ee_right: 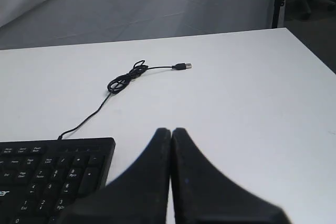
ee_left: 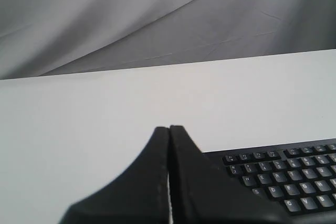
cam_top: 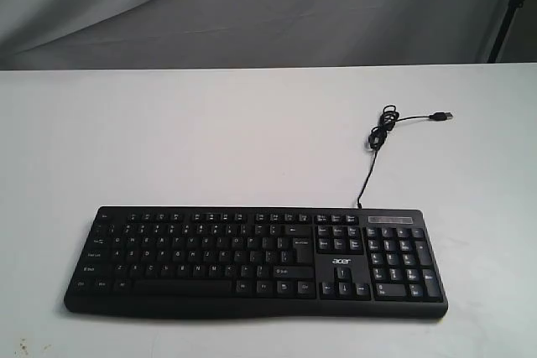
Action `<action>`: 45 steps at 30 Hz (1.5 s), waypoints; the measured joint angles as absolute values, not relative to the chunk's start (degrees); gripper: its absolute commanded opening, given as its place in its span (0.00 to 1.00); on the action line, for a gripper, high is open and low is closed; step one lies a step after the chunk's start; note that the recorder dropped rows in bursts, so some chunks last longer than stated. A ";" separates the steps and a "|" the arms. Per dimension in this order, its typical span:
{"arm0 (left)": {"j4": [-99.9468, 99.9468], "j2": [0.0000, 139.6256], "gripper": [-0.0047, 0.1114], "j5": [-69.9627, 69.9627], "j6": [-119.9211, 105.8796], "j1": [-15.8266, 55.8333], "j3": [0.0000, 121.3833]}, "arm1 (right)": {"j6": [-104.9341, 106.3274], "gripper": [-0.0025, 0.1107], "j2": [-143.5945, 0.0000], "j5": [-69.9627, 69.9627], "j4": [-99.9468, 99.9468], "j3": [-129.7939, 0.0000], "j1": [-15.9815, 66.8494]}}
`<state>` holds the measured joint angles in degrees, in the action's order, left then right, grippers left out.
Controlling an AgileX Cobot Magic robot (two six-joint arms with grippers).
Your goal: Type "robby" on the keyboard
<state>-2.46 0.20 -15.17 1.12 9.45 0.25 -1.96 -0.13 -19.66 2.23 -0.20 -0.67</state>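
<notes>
The wide black keyboard (cam_top: 256,262) lies flat near the front of the white table (cam_top: 210,140), its number pad and white "acer" logo on the right. Its thin black cable (cam_top: 382,136) runs back to a coil and a loose USB plug (cam_top: 442,116). Neither gripper shows in the exterior view. In the left wrist view my left gripper (ee_left: 169,128) is shut, empty, beside the keyboard's letter end (ee_left: 283,179). My right gripper (ee_right: 171,129) is also shut and empty, just off the number pad end (ee_right: 52,174), with the cable coil (ee_right: 123,81) beyond it.
A grey cloth backdrop (cam_top: 252,6) hangs behind the table's far edge. A dark stand pole (cam_top: 510,6) rises at the back right corner. Bare white tabletop surrounds the keyboard on all sides.
</notes>
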 measured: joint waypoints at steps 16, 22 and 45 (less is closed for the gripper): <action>-2.46 0.20 0.04 -15.17 1.12 9.45 0.25 | -1.96 0.02 -0.13 -19.66 2.23 -0.20 -0.67; -2.46 0.20 0.04 -15.17 1.12 9.45 0.25 | -1.70 0.02 -0.13 -13.28 2.23 -0.20 -0.67; -2.46 0.20 0.04 -15.17 1.12 9.45 0.25 | -33.65 0.02 -4.02 19.09 -1.39 -10.27 -0.67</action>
